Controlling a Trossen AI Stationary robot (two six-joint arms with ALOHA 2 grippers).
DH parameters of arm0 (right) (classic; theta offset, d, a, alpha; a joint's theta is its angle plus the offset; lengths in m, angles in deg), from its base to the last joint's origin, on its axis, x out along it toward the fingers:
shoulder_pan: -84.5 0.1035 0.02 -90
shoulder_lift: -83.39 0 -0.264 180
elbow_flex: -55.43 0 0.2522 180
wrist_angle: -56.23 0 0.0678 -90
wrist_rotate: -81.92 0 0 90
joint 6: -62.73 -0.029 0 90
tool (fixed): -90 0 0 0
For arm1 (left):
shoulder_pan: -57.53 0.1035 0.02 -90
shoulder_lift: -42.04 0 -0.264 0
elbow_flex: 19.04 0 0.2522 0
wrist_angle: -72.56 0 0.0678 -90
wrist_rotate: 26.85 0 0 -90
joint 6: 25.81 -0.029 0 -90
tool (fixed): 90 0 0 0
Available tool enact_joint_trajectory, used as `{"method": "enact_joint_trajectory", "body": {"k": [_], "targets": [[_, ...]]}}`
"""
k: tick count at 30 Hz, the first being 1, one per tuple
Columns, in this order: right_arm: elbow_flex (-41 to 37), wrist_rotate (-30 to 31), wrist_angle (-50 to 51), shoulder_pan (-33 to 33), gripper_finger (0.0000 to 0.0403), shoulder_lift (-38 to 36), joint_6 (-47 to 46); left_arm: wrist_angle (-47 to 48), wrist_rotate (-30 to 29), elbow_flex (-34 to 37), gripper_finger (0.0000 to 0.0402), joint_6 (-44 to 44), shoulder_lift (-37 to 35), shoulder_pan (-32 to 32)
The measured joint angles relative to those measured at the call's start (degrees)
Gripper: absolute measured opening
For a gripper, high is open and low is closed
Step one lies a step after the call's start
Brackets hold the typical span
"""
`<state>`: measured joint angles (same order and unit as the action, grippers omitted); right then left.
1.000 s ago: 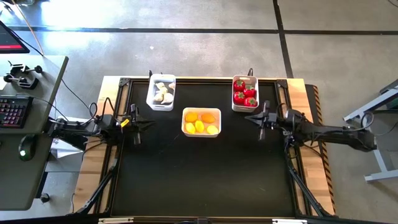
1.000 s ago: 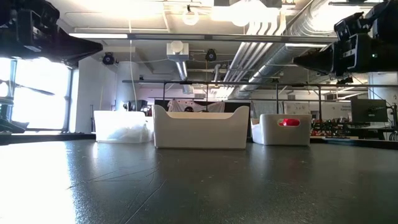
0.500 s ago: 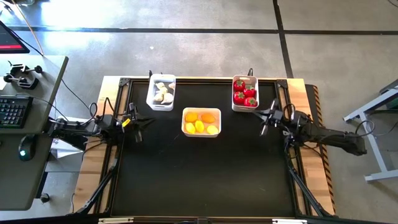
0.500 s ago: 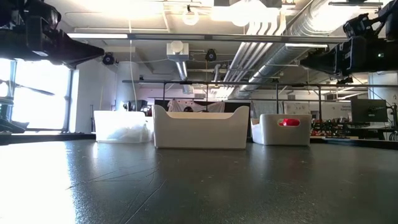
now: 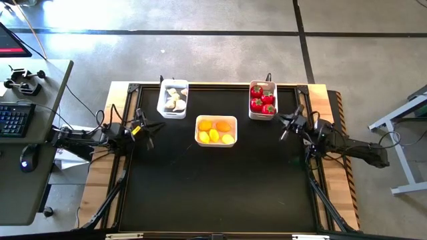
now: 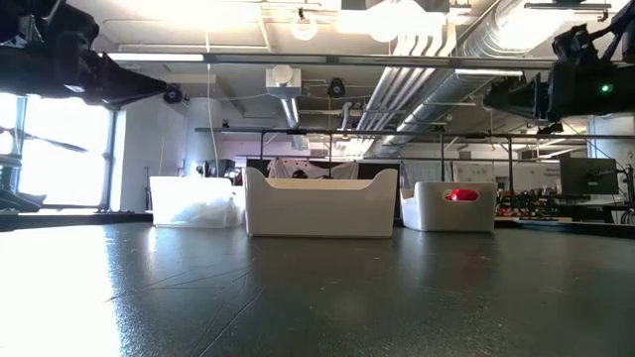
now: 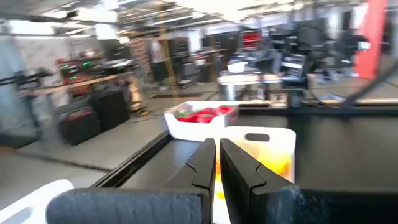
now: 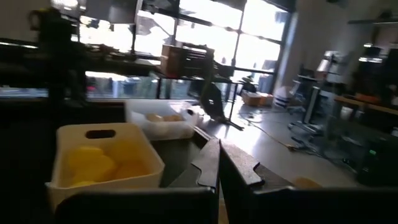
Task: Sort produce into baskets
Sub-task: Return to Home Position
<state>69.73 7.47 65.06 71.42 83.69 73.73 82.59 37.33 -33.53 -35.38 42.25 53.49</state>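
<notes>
- Left gripper (image 5: 152, 125): centre-left of the high view, over the left margin of the black mat (image 5: 213, 193); fingers (image 7: 202, 168) pressed together in the left wrist view, pinching nothing.
- Right gripper (image 5: 285, 125): centre-right of the high view, below and right of the red-fruit bin (image 5: 261, 117), apart from it; fingers (image 8: 239, 169) pressed together too, nothing between them.
- Three white bins across the upper middle of the high view: garlic bin (image 5: 172, 116) at left, wider lemon bin (image 5: 215, 145) lower and central, red-fruit bin at right.
- Contents counted from above: roughly four garlic bulbs (image 5: 175, 101), five lemons (image 5: 213, 135), four red fruits (image 5: 257, 105).
- Low view: bins side-on, garlic bin translucent, a red patch at the right bin's handle slot, lemons hidden behind their wall.
- Left wrist view: lemon bin near, red-fruit bin beyond.
- Right wrist view: lemon bin near, garlic bin beyond.
</notes>
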Motion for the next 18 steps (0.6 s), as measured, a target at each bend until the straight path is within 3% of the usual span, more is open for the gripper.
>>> {"method": "enact_joint_trajectory", "body": {"k": [4,18], "targets": [[0.0,5.56,1.32,-0.05,0.0,0.1,0.4,-0.08,-2.16,0.0,0.001,2.29,0.46,0.43],[0.0,5.47,1.25,-0.04,0.0,0.1,1.05,-0.15,-1.82,0.0,0.001,1.83,0.94,0.4]]}}
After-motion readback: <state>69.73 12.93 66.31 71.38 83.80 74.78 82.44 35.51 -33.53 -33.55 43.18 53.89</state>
